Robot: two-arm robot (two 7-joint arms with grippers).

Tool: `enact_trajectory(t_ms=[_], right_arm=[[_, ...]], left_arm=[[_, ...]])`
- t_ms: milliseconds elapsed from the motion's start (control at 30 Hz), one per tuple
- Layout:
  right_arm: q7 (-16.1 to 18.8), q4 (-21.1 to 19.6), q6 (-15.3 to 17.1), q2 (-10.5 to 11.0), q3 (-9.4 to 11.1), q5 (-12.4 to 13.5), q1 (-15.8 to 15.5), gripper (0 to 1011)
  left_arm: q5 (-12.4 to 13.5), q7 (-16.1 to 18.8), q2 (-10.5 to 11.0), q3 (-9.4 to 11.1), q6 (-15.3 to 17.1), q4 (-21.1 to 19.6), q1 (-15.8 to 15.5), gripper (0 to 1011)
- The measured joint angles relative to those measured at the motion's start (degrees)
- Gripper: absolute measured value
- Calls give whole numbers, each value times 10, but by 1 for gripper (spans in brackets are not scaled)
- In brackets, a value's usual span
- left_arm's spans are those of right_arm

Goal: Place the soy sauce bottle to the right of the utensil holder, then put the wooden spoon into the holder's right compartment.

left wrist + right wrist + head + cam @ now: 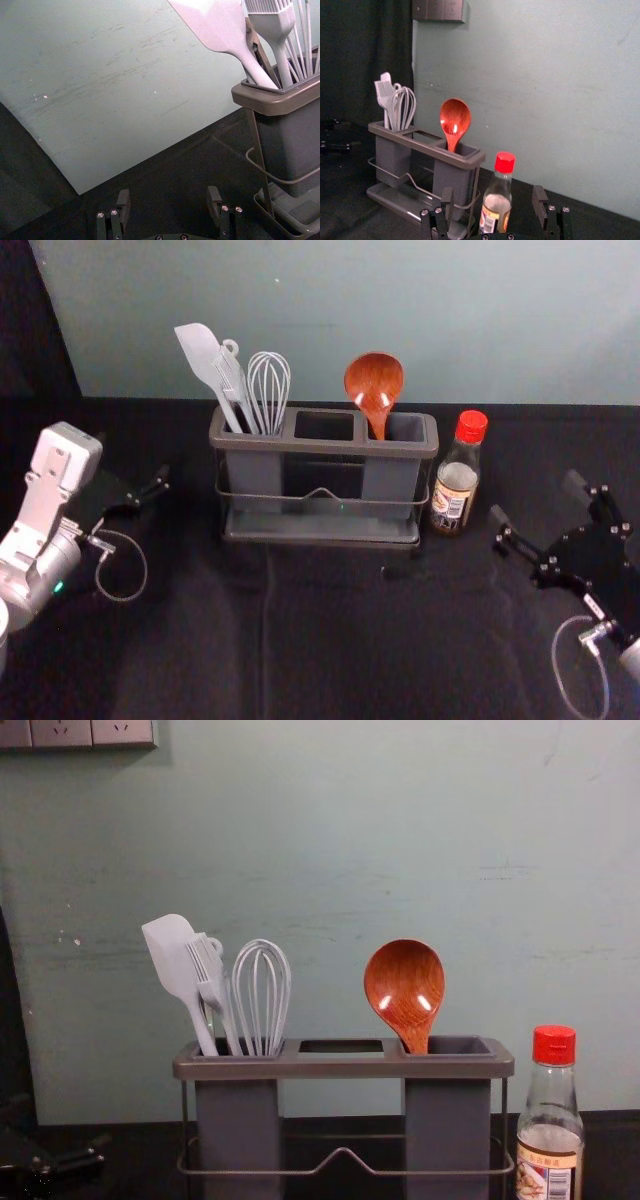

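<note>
The soy sauce bottle (456,480), red-capped, stands upright just right of the grey utensil holder (322,448). The wooden spoon (375,385) stands bowl-up in the holder's right compartment, also seen in the chest view, where the spoon (404,988) leans slightly left. Right of the bottle, my right gripper (535,498) is open and empty; in the right wrist view the gripper (493,197) has its fingers apart, with the bottle (496,202) beyond them. My left gripper (150,488) stays left of the holder; in the left wrist view the gripper (169,200) is open and holds nothing.
A white spatula (207,360), a brush and a whisk (269,390) stand in the holder's left compartment. A pale green wall (330,300) rises behind the black-covered table (340,640). Cables loop beside both wrists.
</note>
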Motion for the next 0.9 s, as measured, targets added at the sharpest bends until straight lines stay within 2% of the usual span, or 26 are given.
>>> enact_trajectory(t_ms=[167, 567, 767, 900], right_arm=[[-1, 30, -14, -15, -1, 3, 0, 1004], [-11, 65, -15, -34, -4, -9, 8, 1004], [-16, 76, -3, -41, -8, -17, 13, 1004], [-22, 86, 16, -46, -13, -26, 19, 1004]], left_arm=[[0, 0, 0, 0, 0, 0, 0, 1005], [0, 0, 0, 0, 0, 0, 0, 1005], [0, 0, 0, 0, 0, 0, 0, 1005], [0, 0, 0, 0, 0, 0, 0, 1005]])
